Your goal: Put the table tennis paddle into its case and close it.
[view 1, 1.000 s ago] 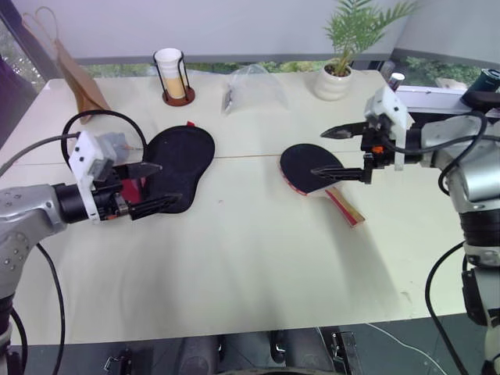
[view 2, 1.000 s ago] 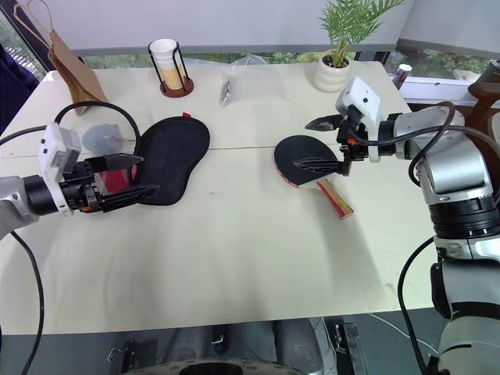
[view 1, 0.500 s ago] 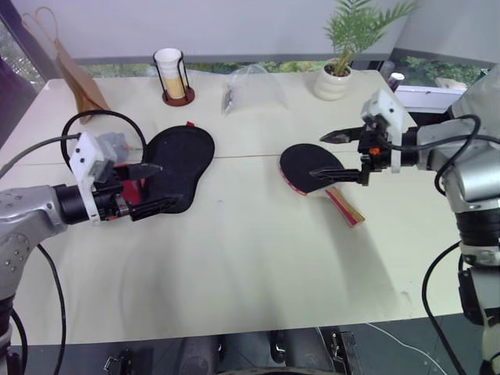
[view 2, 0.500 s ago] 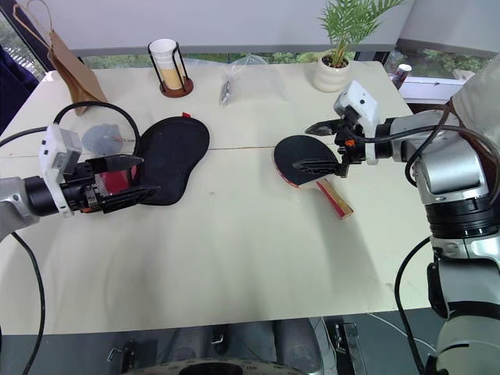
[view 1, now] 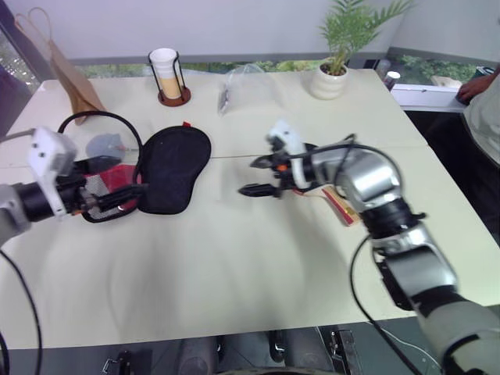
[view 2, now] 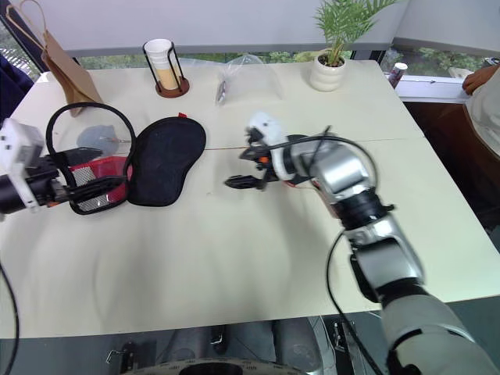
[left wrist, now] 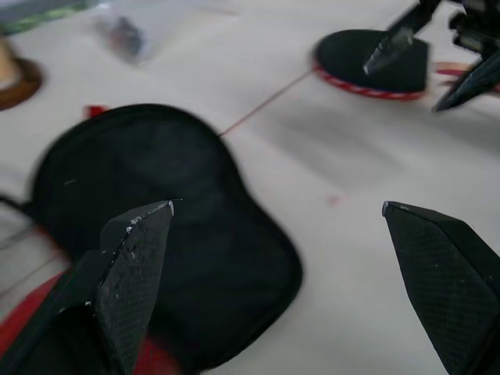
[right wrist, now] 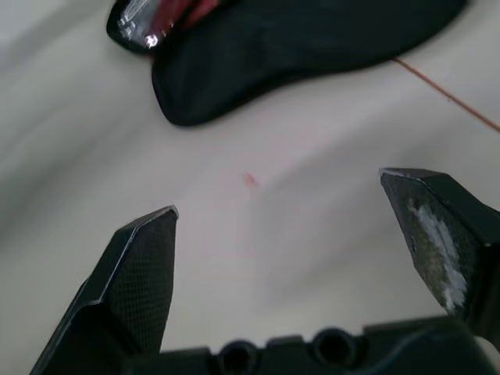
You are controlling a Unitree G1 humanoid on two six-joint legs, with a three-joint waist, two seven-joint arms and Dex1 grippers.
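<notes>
Cream laminate covers the table (view 1: 234,266), which runs back to a pale wall and a strip of window with greenery behind it. From the left eye, the far edge carries a brown paper bag (view 1: 66,74), a cup in a black wire holder (view 1: 167,74), a clear plastic bag (view 1: 246,82) and a potted plant (view 1: 336,55). A thin seam (view 1: 226,157) crosses the surface from side to side. The case (view 1: 173,168) lies flat on the robot's left half, its red panel toward the left pincer (view 1: 117,176), whose fingers are spread just beside that end. A black loop rims its open, see-through half, and a small grey-blue object (view 1: 105,144) lies near it. The right pincer (view 1: 262,176) hangs spread over bare table near the middle; the table tennis paddle (view 1: 332,199) lies just behind the arm, mostly hidden, only its red-striped handle, pale neck and bits of the black blade showing. A person's hand (view 1: 476,86) rests at the far right edge.

From the right eye, the layout is the same; the case's open end shows red lining (view 2: 101,168).

From the left wrist, two black fingertips (left wrist: 137,258) frame the case with the paddle's black face and red edge well beyond, under the other pincer.

From the right wrist, spread fingertips (right wrist: 144,266) hang over bare table, with the case beyond them.
</notes>
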